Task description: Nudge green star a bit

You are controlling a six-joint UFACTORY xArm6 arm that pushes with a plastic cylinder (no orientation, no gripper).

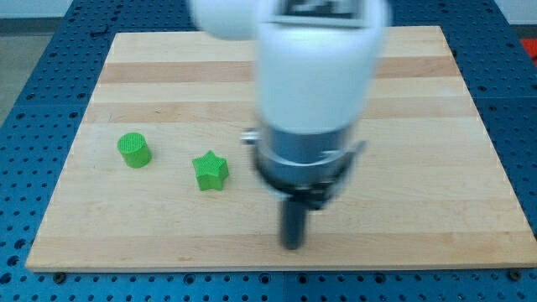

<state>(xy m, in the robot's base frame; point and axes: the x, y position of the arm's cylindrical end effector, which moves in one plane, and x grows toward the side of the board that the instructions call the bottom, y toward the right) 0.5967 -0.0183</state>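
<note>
Well, no jaws on this arm, just a rod; my tip (292,246) sits low centre of frame, blurred, touching nothing. Dark label w/ pale marks at arm's top edge, too cropped and blurred to read. Green star (211,170) lies left of my tip and a little higher, apart from it, flat on the wooden board (436,126): bright green, ribbed sides. Green cylinder (134,150) stands further left, near the star, not touching.
</note>
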